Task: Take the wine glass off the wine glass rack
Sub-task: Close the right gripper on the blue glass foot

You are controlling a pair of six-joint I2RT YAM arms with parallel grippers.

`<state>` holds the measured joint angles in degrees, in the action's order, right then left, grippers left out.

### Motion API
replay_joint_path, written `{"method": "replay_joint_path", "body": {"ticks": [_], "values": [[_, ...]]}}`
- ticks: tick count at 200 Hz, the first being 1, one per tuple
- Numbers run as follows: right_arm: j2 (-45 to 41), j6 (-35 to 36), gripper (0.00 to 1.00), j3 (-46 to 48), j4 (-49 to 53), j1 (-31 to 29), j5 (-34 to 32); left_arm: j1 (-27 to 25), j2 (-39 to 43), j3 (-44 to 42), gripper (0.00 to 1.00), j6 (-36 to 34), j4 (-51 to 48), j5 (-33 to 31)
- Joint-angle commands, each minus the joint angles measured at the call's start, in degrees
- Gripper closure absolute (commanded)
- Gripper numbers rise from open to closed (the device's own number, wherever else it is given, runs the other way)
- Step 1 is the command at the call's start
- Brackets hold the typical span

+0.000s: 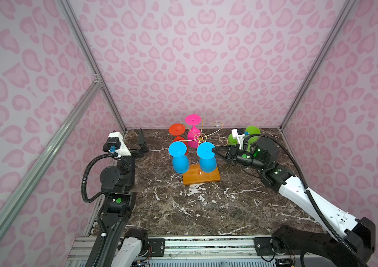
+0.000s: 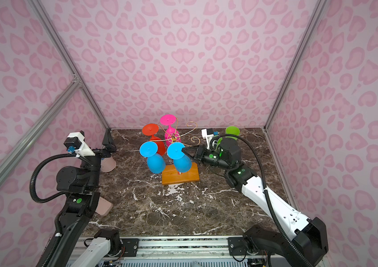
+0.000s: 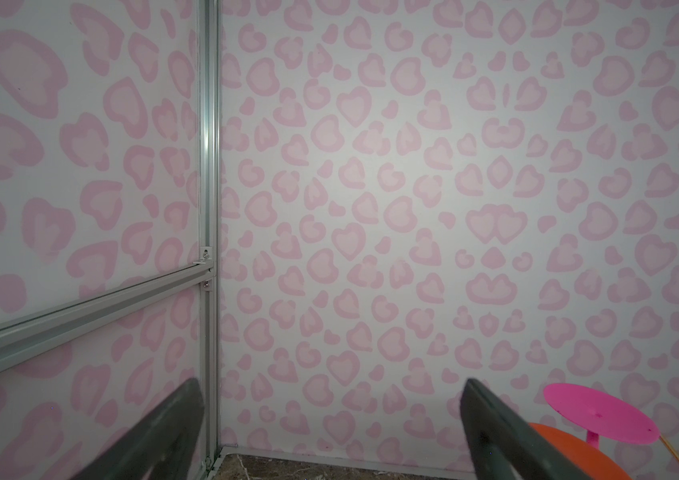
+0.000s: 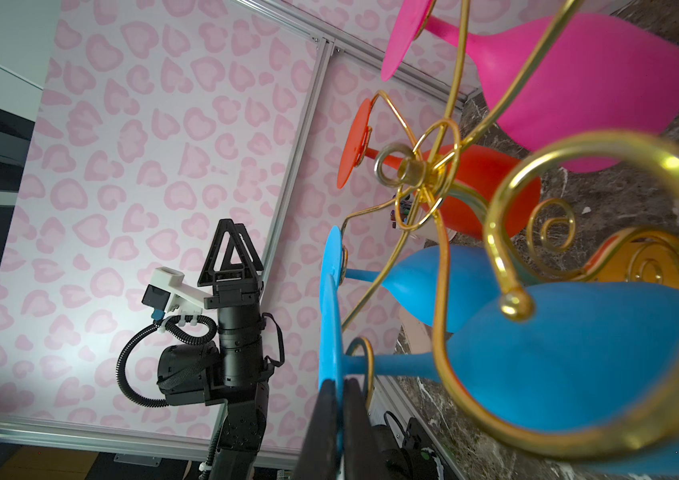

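Note:
The wine glass rack (image 1: 199,138) (image 2: 173,138) (image 4: 412,170) is gold wire on an orange-brown wooden base (image 1: 203,176) in the middle of the marble table. Upside-down glasses hang from its arms. My right gripper (image 1: 213,150) (image 2: 183,150) (image 4: 339,380) is shut on the flat foot of the near-right blue wine glass (image 1: 207,164) (image 2: 182,164) (image 4: 578,353), whose stem still sits in a wire arm. My left gripper (image 1: 142,143) (image 2: 109,143) (image 3: 329,386) is open and holds nothing, at the far left, facing the back wall.
A second blue glass (image 1: 178,161), an orange one (image 1: 176,130) and a pink one (image 1: 193,129) also hang on the rack. A green glass (image 1: 252,133) stands behind my right wrist. Pale pink cups (image 2: 108,164) (image 2: 103,207) lie by the left arm.

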<state>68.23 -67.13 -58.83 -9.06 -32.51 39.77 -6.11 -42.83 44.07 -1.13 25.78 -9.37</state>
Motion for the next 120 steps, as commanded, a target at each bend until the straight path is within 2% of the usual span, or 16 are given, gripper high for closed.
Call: {"method": "replay_joint_path", "body": {"ticks": [1, 120], "values": [[-0.5, -0.8, 1.00, 0.3, -3.3, 0.0, -1.0, 0.1, 0.2, -0.1, 0.03, -0.2, 1.0, 0.3], [-2.0, -0.2, 1.00, -0.8, -1.6, -1.7, -2.6, 0.2, 0.5, -0.1, 0.03, -0.1, 1.0, 0.4]]}}
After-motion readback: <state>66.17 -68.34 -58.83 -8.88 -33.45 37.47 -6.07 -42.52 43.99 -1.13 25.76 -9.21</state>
